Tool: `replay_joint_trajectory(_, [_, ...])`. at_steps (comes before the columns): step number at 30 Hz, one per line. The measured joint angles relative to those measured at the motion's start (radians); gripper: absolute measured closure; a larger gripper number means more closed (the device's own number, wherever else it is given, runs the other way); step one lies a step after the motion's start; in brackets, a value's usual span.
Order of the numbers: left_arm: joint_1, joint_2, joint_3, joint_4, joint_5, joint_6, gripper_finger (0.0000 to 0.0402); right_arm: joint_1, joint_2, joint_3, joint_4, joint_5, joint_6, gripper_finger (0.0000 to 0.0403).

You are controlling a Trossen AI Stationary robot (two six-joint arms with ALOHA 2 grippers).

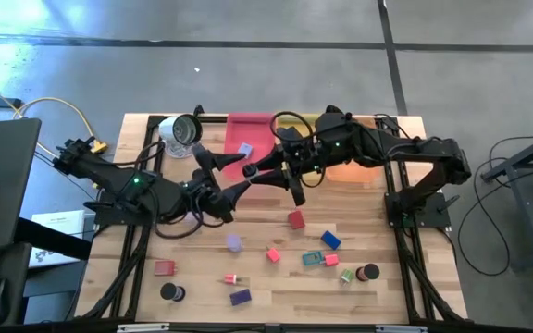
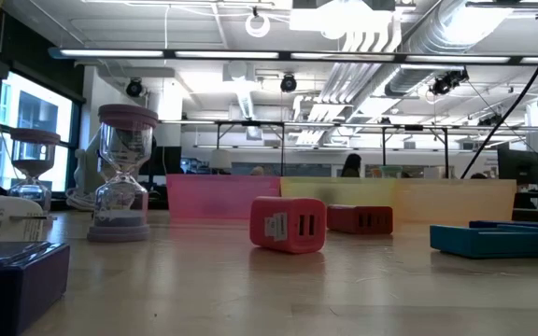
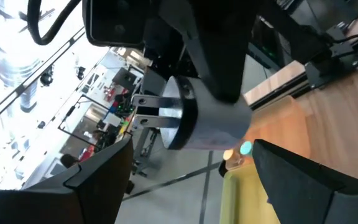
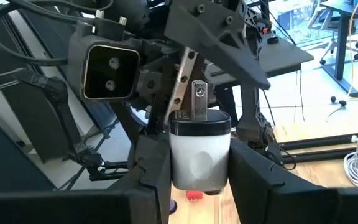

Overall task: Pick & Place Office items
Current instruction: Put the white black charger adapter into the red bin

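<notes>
Grippers met high above the tabletop's middle: right gripper (image 4: 194, 171) clamped a white plug adapter (image 4: 199, 155); left gripper (image 1: 239, 176) gaped wide, empty.

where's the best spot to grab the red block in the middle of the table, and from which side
Grip the red block across its two flat sides, coming straight down from above. It sits alone on the table with bare wood all round, and the low view shows it as a squat, rounded box, so flat faces probably suit the fingers best.

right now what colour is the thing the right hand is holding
White body with a black cap and a silver clip; the right wrist view shows it best.
</notes>
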State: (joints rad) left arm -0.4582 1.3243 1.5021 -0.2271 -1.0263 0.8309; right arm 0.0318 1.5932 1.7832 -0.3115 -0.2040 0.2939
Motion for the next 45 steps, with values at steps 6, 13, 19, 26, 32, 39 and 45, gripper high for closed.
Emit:
replay_joint_trajectory(6, [0.042, 0.0, 0.0, 0.008, 0.055, 0.019, 0.0076, -0.02, 0.0, 0.0, 0.01, -0.012, -0.002, 0.0291])
replay_joint_trajectory(13, [0.078, 0.0, 0.0, 0.049, 0.107, 0.059, 0.0076, -0.035, 0.0, 0.0, 0.01, -0.04, -0.001, 0.0291])
replay_joint_trajectory(19, [0.106, 0.0, 0.0, 0.098, 0.13, 0.08, 0.0076, -0.035, 0.0, 0.0, 0.01, -0.039, -0.01, 0.0291])
replay_joint_trajectory(26, [0.111, 0.0, 0.0, 0.112, 0.21, 0.09, 0.0076, -0.035, 0.0, 0.0, -0.001, -0.04, -0.011, 0.0291])
replay_joint_trajectory(32, [0.111, 0.001, 0.0, 0.131, 0.236, 0.092, 0.0076, -0.035, 0.0, 0.002, -0.015, -0.041, -0.011, 0.0291])
replay_joint_trajectory(39, [0.111, 0.029, 0.0, 0.143, 0.238, 0.096, 0.009, -0.035, 0.0, 0.001, -0.039, -0.06, -0.011, 0.0291])
replay_joint_trajectory(45, [0.111, 0.044, 0.0, 0.153, 0.216, 0.121, 0.0115, -0.035, 0.0, 0.0, -0.044, -0.061, -0.006, 0.0291])
